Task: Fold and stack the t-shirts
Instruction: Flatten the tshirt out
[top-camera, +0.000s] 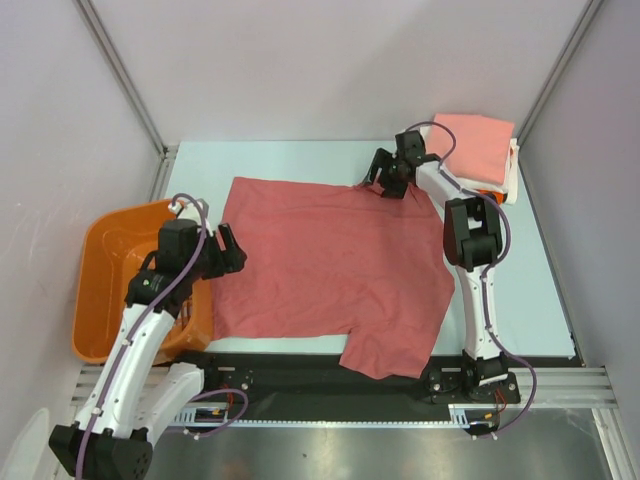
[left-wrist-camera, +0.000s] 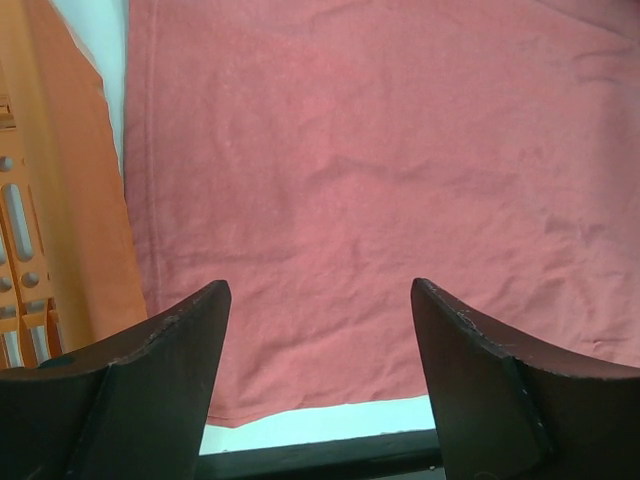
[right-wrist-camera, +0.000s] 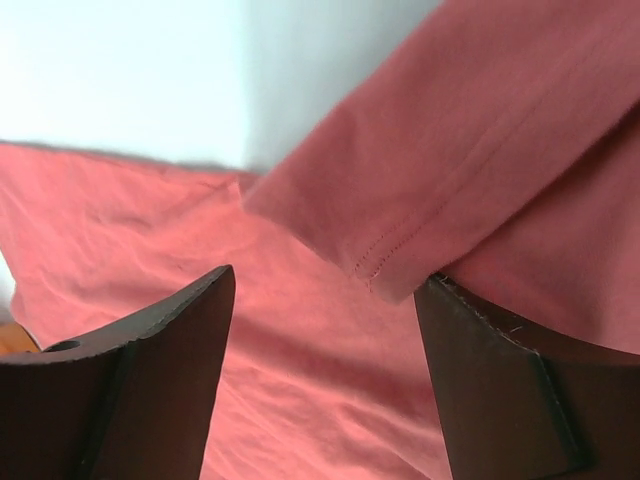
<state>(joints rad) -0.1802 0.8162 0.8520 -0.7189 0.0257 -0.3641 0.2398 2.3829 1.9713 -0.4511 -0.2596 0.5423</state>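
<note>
Nearest, the left arm (top-camera: 135, 335) is bent over the orange basket (top-camera: 112, 250), the left gripper (top-camera: 232, 248) held above the left edge of the dusty-red t-shirt (top-camera: 330, 270), fingers (left-wrist-camera: 160, 360) spread wide with nothing between them. The shirt is laid flat across the table (top-camera: 530, 280) — one sleeve pointed at the near edge. Farther back, the right arm (top-camera: 470, 240) is stretched along the shirt's right side, the right gripper (top-camera: 388, 185) tipped down at its far edge and parted wide about a turned-over sleeve hem (right-wrist-camera: 420, 230), unpinched — beyond, a folded salmon-pink t-shirt (top-camera: 475, 142) lies in the far corner.

Robot lab cell: white walls (top-camera: 330, 60), aluminium framing (top-camera: 120, 75).
</note>
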